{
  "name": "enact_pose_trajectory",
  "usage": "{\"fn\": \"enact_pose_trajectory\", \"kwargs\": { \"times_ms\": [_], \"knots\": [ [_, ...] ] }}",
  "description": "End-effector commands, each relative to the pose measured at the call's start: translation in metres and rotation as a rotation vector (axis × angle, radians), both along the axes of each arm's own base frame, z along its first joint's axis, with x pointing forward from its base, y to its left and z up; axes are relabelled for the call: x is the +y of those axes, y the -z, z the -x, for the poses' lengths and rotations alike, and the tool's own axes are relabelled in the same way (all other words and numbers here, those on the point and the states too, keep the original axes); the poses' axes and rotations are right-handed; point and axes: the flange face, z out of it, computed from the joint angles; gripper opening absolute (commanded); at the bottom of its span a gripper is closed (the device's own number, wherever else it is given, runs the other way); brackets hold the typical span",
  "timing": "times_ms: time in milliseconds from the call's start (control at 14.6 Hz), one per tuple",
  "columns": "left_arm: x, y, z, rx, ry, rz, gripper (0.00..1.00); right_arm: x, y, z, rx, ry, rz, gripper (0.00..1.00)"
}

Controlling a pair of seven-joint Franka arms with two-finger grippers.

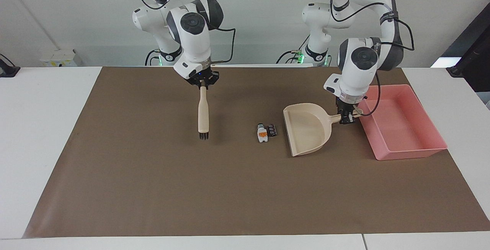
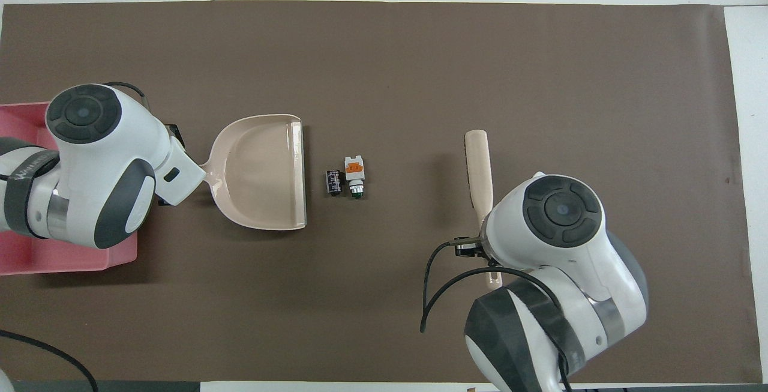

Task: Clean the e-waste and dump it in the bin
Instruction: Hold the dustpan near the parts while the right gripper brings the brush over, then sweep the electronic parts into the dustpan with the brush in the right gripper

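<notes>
I am holding the beige dustpan [image 1: 308, 133] by its handle with my left gripper [image 1: 347, 116], the jaws clamped on that handle just beside the pink bin [image 1: 405, 148]. The dustpan is held just above the brown mat [image 1: 153, 188] with its open mouth facing the e-waste, near the two bits but apart from them. The white piece with the orange patch [image 1: 262, 133] and the small black block [image 1: 272, 129] are lying side by side on the mat, just beside each other, between the dustpan and the brush. The black block is the one closer to the dustpan's mouth.

With my right gripper [image 1: 202, 83] I am gripping the hand brush [image 1: 203, 114] by the top of its handle, jaws closed around it. The brush is held roughly level with its dark bristles pointing down over the mat, toward the right arm's end of the table from the e-waste and well apart from it.

The bin is resting at the left arm's end of the mat, its near wall partly hidden under my left arm in the overhead view
</notes>
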Motion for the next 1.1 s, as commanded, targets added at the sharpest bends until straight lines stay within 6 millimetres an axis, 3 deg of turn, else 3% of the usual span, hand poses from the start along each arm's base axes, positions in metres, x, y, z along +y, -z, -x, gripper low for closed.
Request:
{"fn": "enact_pose_trajectory", "kwargs": {
  "times_ms": [0,344,481,756,1031],
  "knots": [
    [-0.011,0.003,0.006,0.009,-0.01,-0.063,0.0,0.042,0.014,-0.012,0.015,-0.02,-0.006,0.0],
    [-0.017,0.016,0.019,0.027,-0.053,-0.099,0.0,0.125,0.031,-0.015,0.029,-0.098,0.012,0.0],
    [-0.017,0.018,0.02,0.029,-0.057,-0.101,0.0,0.16,0.048,-0.019,0.044,-0.101,0.049,0.0],
    [-0.017,0.019,0.021,0.03,-0.057,-0.1,0.0,0.183,0.078,-0.008,0.043,-0.089,0.059,0.0],
    [-0.016,0.02,0.022,0.03,-0.057,-0.1,0.0,0.203,0.073,-0.004,0.072,-0.011,-0.08,0.0]
  ]
}}
